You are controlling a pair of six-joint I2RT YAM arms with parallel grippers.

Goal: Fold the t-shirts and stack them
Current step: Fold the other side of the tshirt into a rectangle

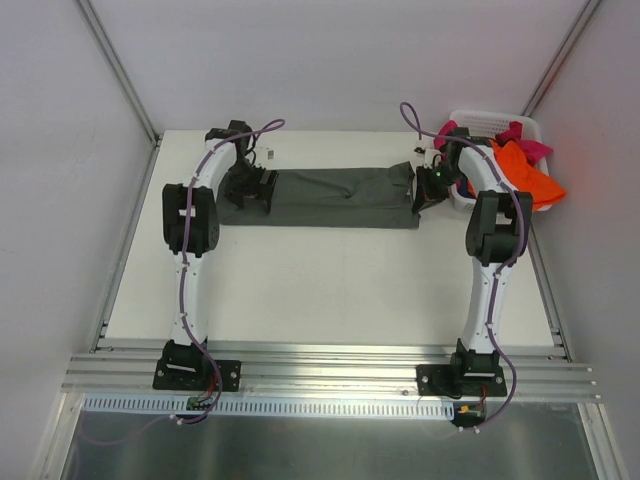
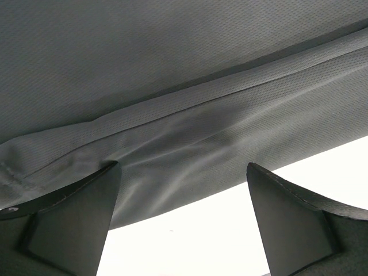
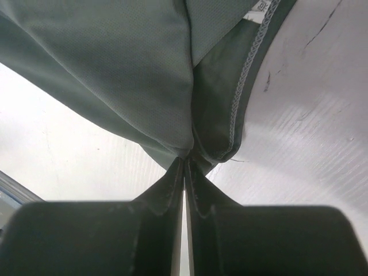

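The dark grey-olive t-shirt point(image 1: 340, 196) lies folded into a long strip across the far middle of the table. My left gripper point(image 1: 250, 190) is at its left end; in the left wrist view the gripper point(image 2: 183, 168) is open, its jaws wide apart over the hem of the shirt point(image 2: 172, 86). My right gripper point(image 1: 426, 190) is at the right end; in the right wrist view the gripper point(image 3: 186, 159) is shut on a bunched corner of the shirt point(image 3: 126, 63). The orange t-shirt point(image 1: 528, 175) and magenta-pink t-shirt point(image 1: 512, 132) hang in the basket. A bit of dark blue cloth shows there too.
The white laundry basket point(image 1: 480, 120) stands at the far right corner, just behind my right arm. The white tabletop point(image 1: 330, 290) runs from the shirt to the metal rail at the near edge. White walls close in both sides.
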